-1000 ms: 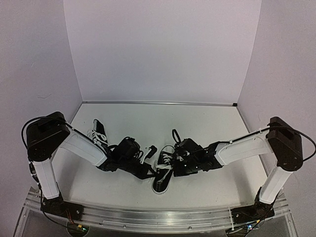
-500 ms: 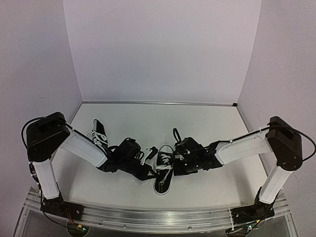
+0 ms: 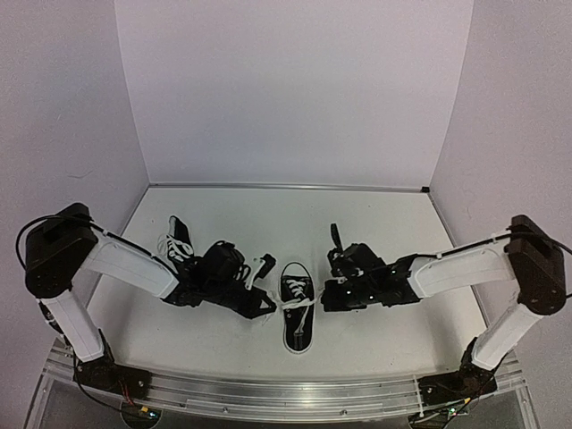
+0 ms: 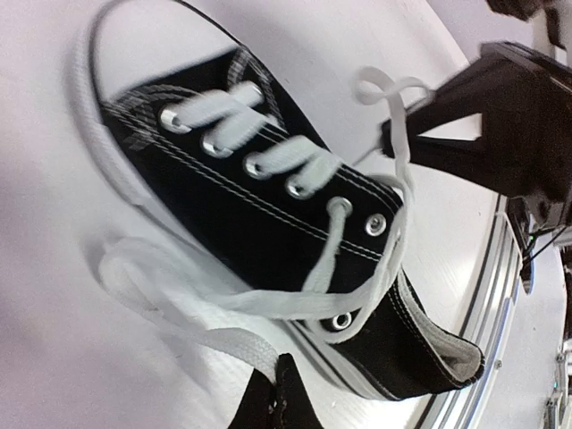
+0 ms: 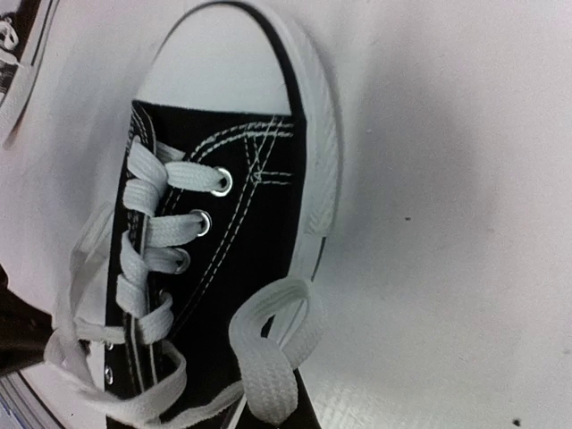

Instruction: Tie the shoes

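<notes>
Though well apart, two shoes: centre shoe [image 3: 297, 313], left shoe [image 3: 178, 239].

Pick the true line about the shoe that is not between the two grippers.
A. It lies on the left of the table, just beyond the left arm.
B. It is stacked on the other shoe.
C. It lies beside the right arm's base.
A: the second shoe shows just beyond the left arm, well apart from the centre shoe.

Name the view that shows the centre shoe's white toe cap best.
Right wrist: the toe cap fills the upper frame, sharp. Top external shows it small; left wrist shows it blurred.
</notes>
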Available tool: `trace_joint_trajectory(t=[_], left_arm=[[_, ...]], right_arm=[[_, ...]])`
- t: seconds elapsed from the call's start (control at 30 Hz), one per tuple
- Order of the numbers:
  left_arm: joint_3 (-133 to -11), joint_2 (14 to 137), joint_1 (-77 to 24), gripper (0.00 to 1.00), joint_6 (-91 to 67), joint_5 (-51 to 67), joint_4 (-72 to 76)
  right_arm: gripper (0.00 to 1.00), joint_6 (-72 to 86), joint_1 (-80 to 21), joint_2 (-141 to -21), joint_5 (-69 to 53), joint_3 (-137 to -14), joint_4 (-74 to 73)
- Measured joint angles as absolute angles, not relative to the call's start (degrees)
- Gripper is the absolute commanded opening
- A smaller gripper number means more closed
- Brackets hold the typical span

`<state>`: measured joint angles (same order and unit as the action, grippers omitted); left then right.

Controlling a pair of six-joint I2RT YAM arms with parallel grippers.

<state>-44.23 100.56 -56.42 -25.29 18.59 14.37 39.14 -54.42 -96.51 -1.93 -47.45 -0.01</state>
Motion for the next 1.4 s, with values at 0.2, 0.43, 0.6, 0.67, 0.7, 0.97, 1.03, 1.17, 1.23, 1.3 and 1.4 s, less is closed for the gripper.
trace_joint_trajectory(t=[0.2,0.43,0.6,0.67,0.7,0.97,1.03,1.17,1.23,1.3,1.4], left_arm=[[-42.2,88.2,-50.1,0.00,-27.5,12.8,9.6],[-42.2,79.2,-48.3,0.00,-31.9,3.1,1.6],[-41.2,76.4,-48.1,0.00,-36.4,-4.1,-5.2],[-40.0,74.9,-47.9,0.00,-38.3,-6.9,-8.3],[-39.2,73.9,-47.7,0.00,-39.4,-8.4,-10.1],[-36.5,72.1,-47.2,0.00,-44.9,-13.9,-18.1],[-36.3,72.7,-47.2,0.00,-45.9,-14.2,-18.3],[-36.2,74.5,-46.7,0.00,-48.0,-14.9,-19.4],[-35.9,75.0,-45.7,0.00,-48.8,-15.0,-19.6],[-35.3,75.2,-43.9,0.00,-49.7,-14.7,-19.5],[-34.5,75.4,-42.0,0.00,-50.7,-14.5,-19.6]], right_arm=[[0.00,39.3,-49.7,-78.2,1.2,-41.8,-2.7],[0.00,42.2,-48.5,-66.3,4.7,-36.5,-8.4],[0.00,45.6,-48.5,-60.9,5.7,-31.9,-13.7],[0.00,46.8,-48.5,-58.6,6.2,-30.2,-15.4],[0.00,47.4,-48.5,-57.1,6.6,-29.4,-16.7],[0.00,53.2,-48.5,-54.0,9.6,-26.1,-23.1],[0.00,55.6,-48.5,-52.9,10.6,-24.8,-24.8],[0.00,60.7,-48.5,-49.2,12.9,-22.5,-27.7],[0.00,63.1,-48.5,-47.0,14.1,-21.3,-28.6],[0.00,65.2,-48.5,-46.0,15.1,-20.6,-29.3],[0.00,68.3,-48.5,-46.3,16.2,-20.5,-29.6]])
